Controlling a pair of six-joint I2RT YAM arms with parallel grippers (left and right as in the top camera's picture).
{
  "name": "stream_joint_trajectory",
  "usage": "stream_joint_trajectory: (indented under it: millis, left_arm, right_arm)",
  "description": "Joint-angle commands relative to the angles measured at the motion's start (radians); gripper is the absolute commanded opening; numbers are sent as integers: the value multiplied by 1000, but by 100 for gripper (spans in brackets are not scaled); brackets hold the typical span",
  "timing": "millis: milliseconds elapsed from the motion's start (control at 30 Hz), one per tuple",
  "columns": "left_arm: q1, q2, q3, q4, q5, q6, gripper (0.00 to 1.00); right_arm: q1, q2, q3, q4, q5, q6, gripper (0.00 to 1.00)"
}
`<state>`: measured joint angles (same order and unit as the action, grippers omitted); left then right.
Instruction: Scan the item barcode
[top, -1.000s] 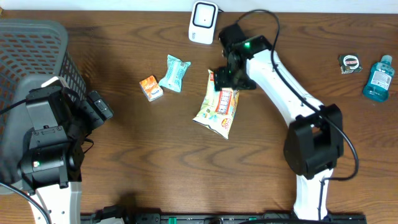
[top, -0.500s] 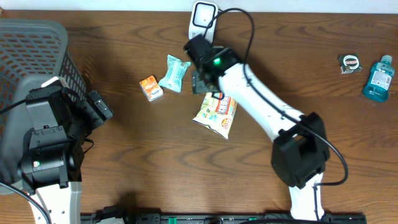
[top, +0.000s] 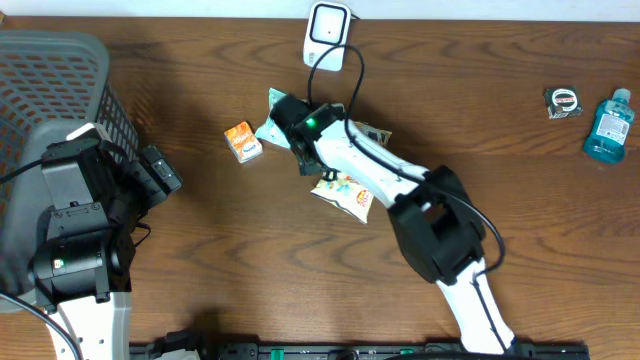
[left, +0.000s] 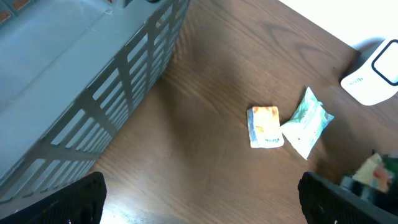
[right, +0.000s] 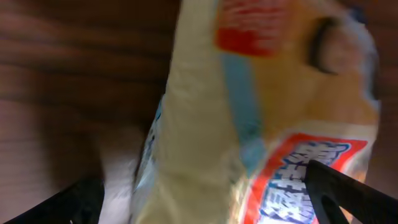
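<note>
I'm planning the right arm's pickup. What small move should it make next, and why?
Probably close the right gripper on the yellow snack bag: in the wrist view its fingers stand wide apart on either side of the bag, which fills the frame, so it looks within grasp.

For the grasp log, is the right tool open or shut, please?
Open: the right tool shows fingertips wide apart, snack bag ahead.

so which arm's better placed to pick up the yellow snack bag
Right. The right gripper is open directly over the snack bag, which fills its wrist view. The left gripper hangs open beside the basket, well away from the bag.
</note>
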<state>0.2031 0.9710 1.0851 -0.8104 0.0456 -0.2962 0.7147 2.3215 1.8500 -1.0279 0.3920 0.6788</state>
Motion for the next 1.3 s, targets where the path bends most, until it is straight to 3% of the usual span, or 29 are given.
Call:
stream_joint_trajectory:
  millis: [0,200,767,1067,1267]
  left_arm:
    - [6,2,5,-1,-12,-9,98]
    - [6,2,5,-1,-13,-9,98]
    - [6,2,5,-1,-12,-9,98]
    - [6,2,5,-1,-12,-9,98]
    - [6,2,5,-1,-12,-9,98]
  right_arm:
    - [-5,22,-6,-3,29,23,99]
    - [-8,22,-6,-2,29,23,92]
    - [-5,-73,-4,-18,43,24,94]
    - [-3,-29,-6,-22,43,24,95]
    - [-7,22,-6,-31,43,31,89]
